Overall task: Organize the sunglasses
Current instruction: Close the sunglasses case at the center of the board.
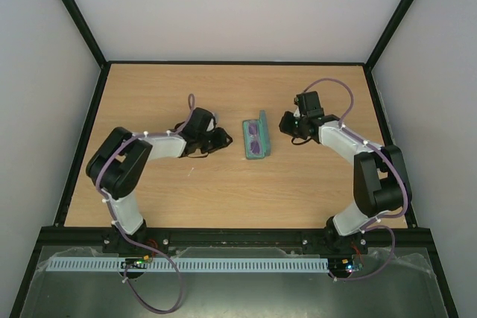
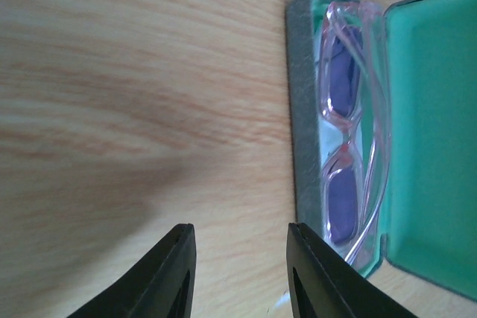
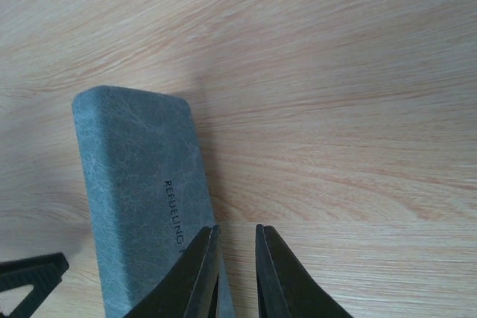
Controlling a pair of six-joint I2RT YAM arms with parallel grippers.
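Fingers (image 2: pixel 175 277) of the left gripper (image 2: pixel 238 277) stand spread with bare wood between them, gripping nothing. Only their tips show, cut off by the bottom edge of the left wrist view. The right gripper (image 3: pixel 237 273) has its fingers (image 3: pixel 274 277) drawn nearly together, a slim strip of table (image 1: pixel 223 191) showing in the gap. One of them overlaps the case's edge in the right wrist view, and contact cannot be judged. A dark shape in that view's lower left corner is cropped and most likely a finger of the left gripper.

The sunglasses (image 2: pixel 350 132) lie folded inside the open case (image 2: pixel 302 109), against its green lining, mid-table between the two grippers. From above they are small, little more than purple lenses. The right wrist camera sees only the lid's grey outside, so the glasses are hidden there. Their long axis follows the case's, running from the near side toward the far side, slightly tilted.
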